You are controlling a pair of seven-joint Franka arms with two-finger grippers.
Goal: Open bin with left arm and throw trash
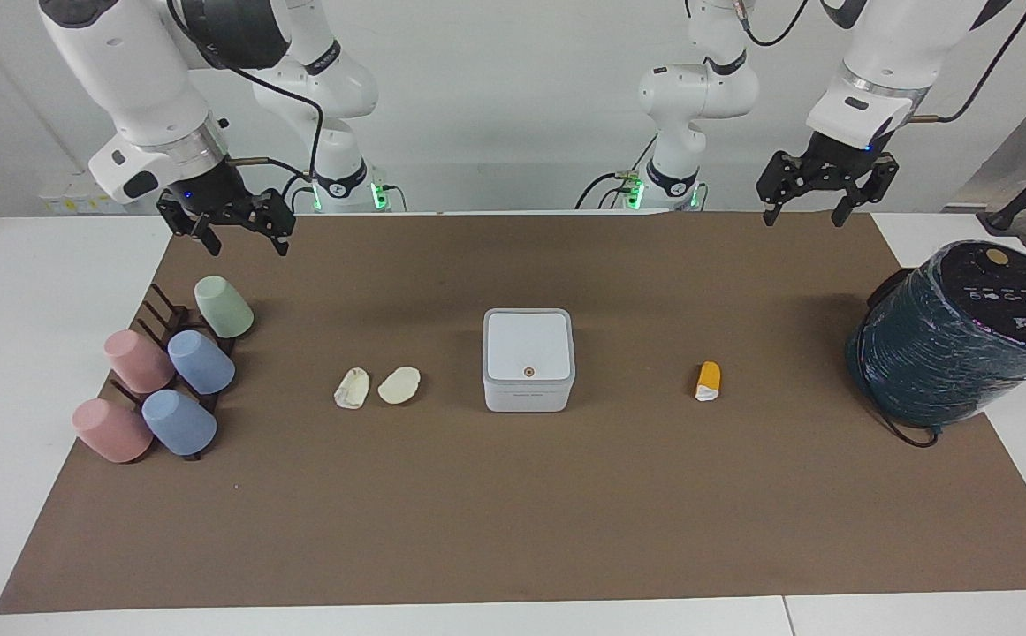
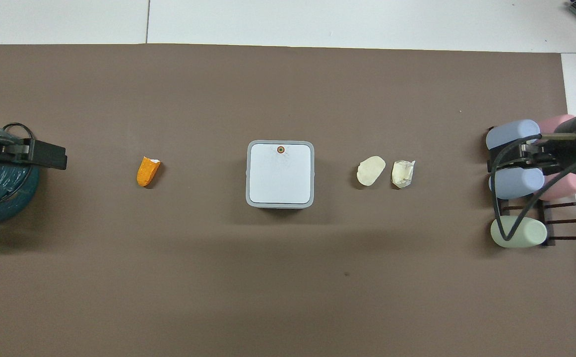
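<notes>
A: While the bin (image 1: 528, 359) sits lid down mid-mat, where is the trash?
B: Two cream lumps (image 1: 377, 387) beside it toward the right arm's end, orange piece (image 1: 707, 381) toward the left's.
A: End effectors?
B: Left end effector (image 1: 815, 212) and right end effector (image 1: 241, 243) both spread, empty, over the mat's (image 1: 513, 530) opposite ends.

So there's a big brown mat (image 1: 513, 512) covering most of the white table (image 1: 26, 353). At the right arm's end sits a dark wooden rack (image 1: 163, 318) with five pastel cups standing upside down on it: a green cup (image 1: 224, 306) nearest the robots, then two blue cups (image 1: 201, 361) (image 1: 178, 421) and two pink cups (image 1: 138, 360) (image 1: 111, 429). Way over at the left arm's end is a fat dark teal cylinder (image 1: 946, 353), upright, with a black cable (image 1: 906, 435) looping out at its base.
</notes>
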